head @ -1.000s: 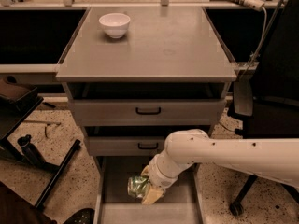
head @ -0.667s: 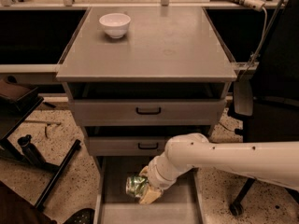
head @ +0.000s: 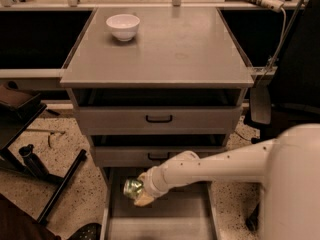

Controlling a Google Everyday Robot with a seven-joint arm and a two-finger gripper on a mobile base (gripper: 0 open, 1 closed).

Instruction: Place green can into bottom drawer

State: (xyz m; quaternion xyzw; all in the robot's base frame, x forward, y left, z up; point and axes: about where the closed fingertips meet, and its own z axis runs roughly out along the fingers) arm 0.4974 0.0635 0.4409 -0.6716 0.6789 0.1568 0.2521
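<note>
The green can (head: 132, 187) is small, shiny and green-and-silver. It lies on its side in my gripper (head: 138, 192), just above the left part of the open bottom drawer (head: 161, 223). The gripper is shut on the can, with tan fingertips (head: 144, 200) showing below it. My white arm reaches in from the lower right across the drawer's front. The bottom drawer is pulled out, a wide grey tray with low side walls.
A white bowl (head: 123, 26) stands on the cabinet top (head: 165, 49) at the back left. Two shallower drawers with black handles (head: 159, 118) sit above the open one. Black stand legs (head: 60, 186) lie on the floor at the left. A chair (head: 295, 84) stands to the right.
The arm and the can have shifted slightly; the can stays held over the left part of the bottom drawer.
</note>
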